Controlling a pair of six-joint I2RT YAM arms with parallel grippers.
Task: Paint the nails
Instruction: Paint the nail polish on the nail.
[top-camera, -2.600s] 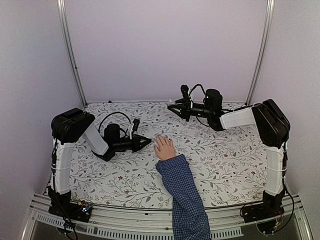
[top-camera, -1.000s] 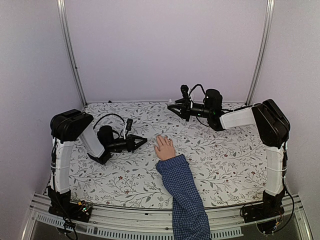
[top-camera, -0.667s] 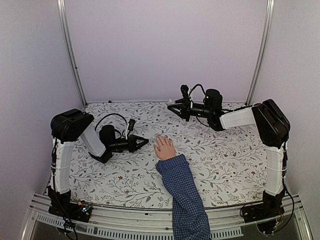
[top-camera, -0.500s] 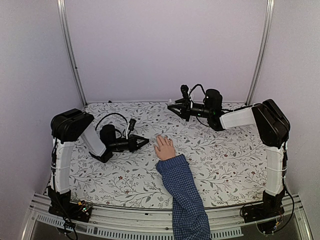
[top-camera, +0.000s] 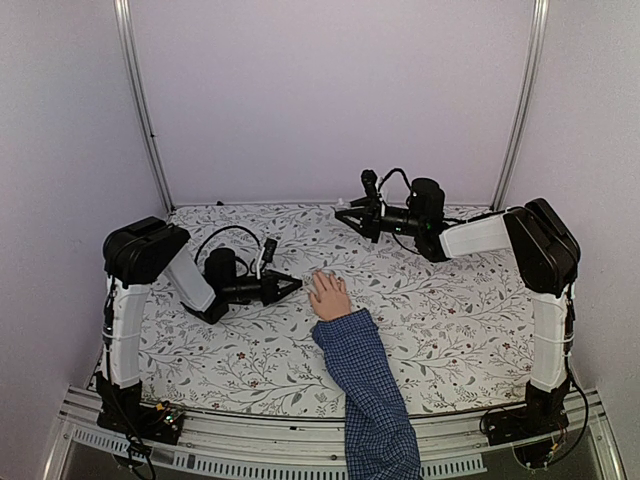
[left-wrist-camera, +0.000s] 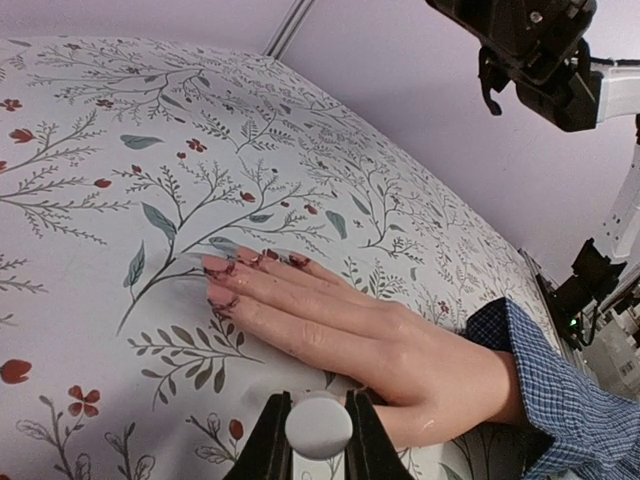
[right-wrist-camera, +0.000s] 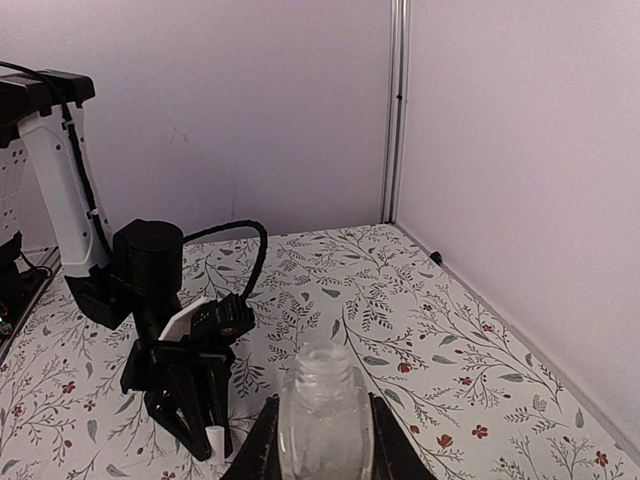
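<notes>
Your floral tabletop (top-camera: 450, 320) sitting between lilac walls (top-camera: 330, 100), hand (top-camera: 329, 297) lying flat, left gripper (top-camera: 297, 285) pinching a white cap (left-wrist-camera: 318, 425), right gripper (top-camera: 343, 212) clamping a clear bottle (right-wrist-camera: 323, 400)

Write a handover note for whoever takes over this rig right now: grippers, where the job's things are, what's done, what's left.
Left gripper: shut on a small pale brush cap, low beside the hand.
Right gripper: shut on an uncapped clear bottle, raised over the far side of the table.
Hand: flat, palm down, on the floral cloth.
Done: the nails in the left wrist view show dark reddish colour, seemingly patchy.
Left: probably check coverage and touch up; I cannot tell whether every nail is covered.
</notes>
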